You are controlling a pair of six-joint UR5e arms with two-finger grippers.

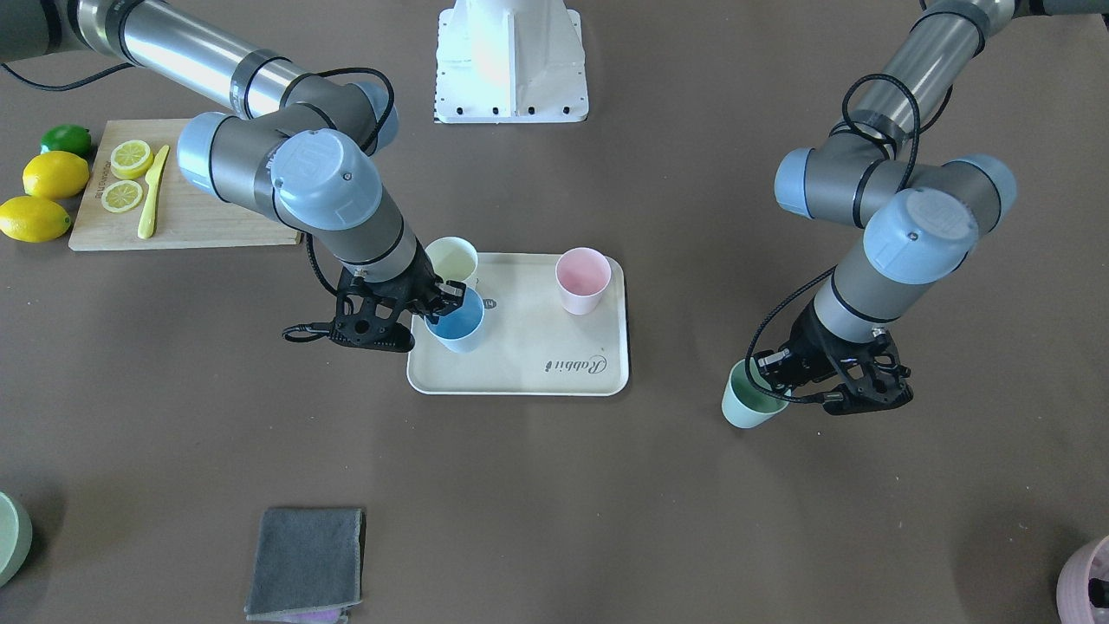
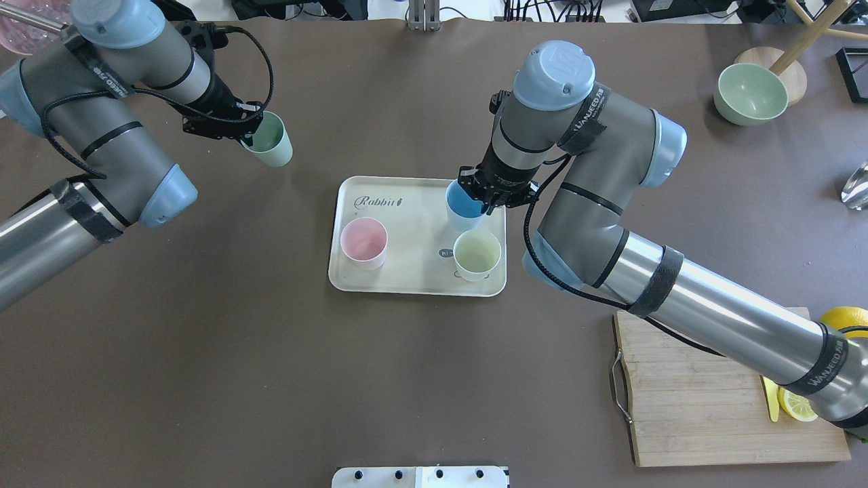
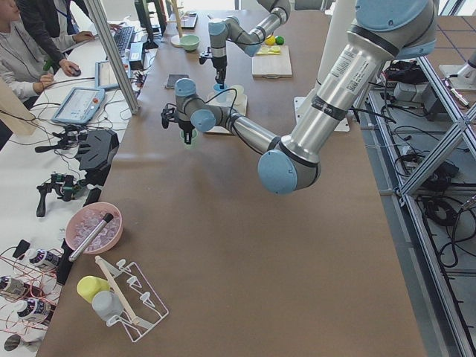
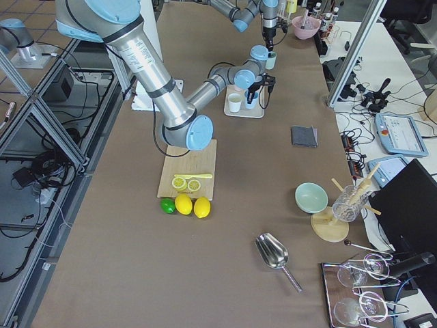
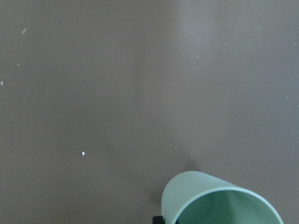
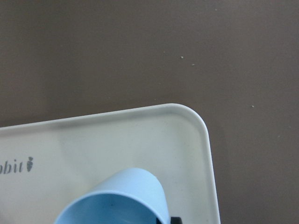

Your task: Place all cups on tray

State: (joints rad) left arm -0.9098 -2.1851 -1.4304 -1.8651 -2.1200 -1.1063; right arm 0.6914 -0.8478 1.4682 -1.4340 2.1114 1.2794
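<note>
The cream tray point(image 1: 528, 360) lies mid-table, also in the overhead view point(image 2: 413, 217). A pale yellow cup point(image 1: 452, 258) and a pink cup point(image 1: 582, 280) stand upright on it. My right gripper point(image 1: 444, 300) is shut on the rim of the light blue cup point(image 1: 457, 322), holding it over the tray's corner beside the yellow cup; I cannot tell whether it touches the tray. The right wrist view shows this cup point(image 6: 121, 196) over the tray point(image 6: 140, 135). My left gripper point(image 1: 769, 381) is shut on the rim of the mint green cup point(image 1: 747, 403), tilted, over bare table well off the tray's side.
A wooden cutting board point(image 1: 195, 217) with lemon slices and a yellow knife, plus whole lemons point(image 1: 54, 175) and a lime, sits beyond my right arm. A grey cloth point(image 1: 308, 562), a sage-green bowl point(image 2: 749, 93) and a mauve vessel point(image 1: 1087, 585) lie near the table's far side.
</note>
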